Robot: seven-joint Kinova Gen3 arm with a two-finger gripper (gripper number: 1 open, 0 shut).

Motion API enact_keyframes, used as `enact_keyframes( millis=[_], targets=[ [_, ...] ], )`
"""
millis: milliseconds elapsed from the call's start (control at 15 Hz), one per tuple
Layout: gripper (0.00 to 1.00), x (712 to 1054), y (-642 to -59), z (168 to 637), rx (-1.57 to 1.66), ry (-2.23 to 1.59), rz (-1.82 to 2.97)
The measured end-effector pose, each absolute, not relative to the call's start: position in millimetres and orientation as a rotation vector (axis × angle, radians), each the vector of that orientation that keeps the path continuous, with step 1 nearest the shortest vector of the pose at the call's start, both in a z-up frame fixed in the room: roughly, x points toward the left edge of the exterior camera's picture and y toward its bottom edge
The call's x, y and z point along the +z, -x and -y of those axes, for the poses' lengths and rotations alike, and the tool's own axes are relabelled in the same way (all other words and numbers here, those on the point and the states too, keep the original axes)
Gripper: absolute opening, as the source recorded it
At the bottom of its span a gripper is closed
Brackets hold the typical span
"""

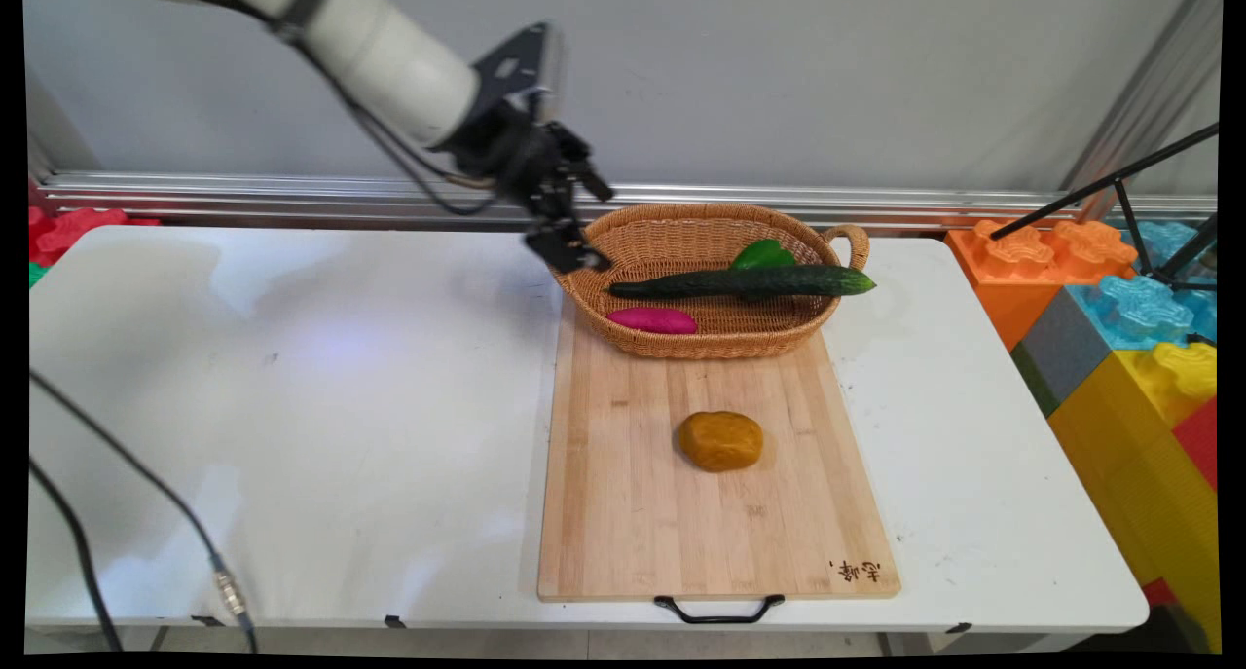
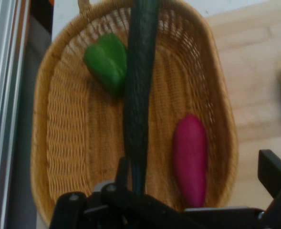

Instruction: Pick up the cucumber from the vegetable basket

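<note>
Gripper (image 1: 574,223), jaws spread and empty, beside wicker basket (image 1: 623,333); overhanging cucumber (image 1: 745,281) risks being knocked out.

Grey wall (image 1: 779,75); white table (image 1: 292,406); coloured foam blocks (image 1: 1139,338) at right.

Main view looks down across the table (image 1: 292,406); hand view hangs close over the shared basket (image 1: 681,236) (image 2: 59,143).

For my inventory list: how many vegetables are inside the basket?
3. The cucumber lies along the basket, its tip past the right rim. The green pepper is behind it. The purple sweet potato lies at the front left. Smaller ones may be hidden underneath.
</note>
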State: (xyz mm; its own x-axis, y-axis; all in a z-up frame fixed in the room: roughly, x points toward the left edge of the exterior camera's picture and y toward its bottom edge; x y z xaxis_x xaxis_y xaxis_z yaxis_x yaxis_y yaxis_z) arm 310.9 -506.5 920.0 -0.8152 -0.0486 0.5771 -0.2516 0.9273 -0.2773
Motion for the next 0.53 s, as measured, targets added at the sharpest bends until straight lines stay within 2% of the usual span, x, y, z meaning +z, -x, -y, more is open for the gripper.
enact_keyframes(
  millis=[533],
  targets=[
    [1.0,873,-229,544,0.542,-0.205,2.548]
  ],
)
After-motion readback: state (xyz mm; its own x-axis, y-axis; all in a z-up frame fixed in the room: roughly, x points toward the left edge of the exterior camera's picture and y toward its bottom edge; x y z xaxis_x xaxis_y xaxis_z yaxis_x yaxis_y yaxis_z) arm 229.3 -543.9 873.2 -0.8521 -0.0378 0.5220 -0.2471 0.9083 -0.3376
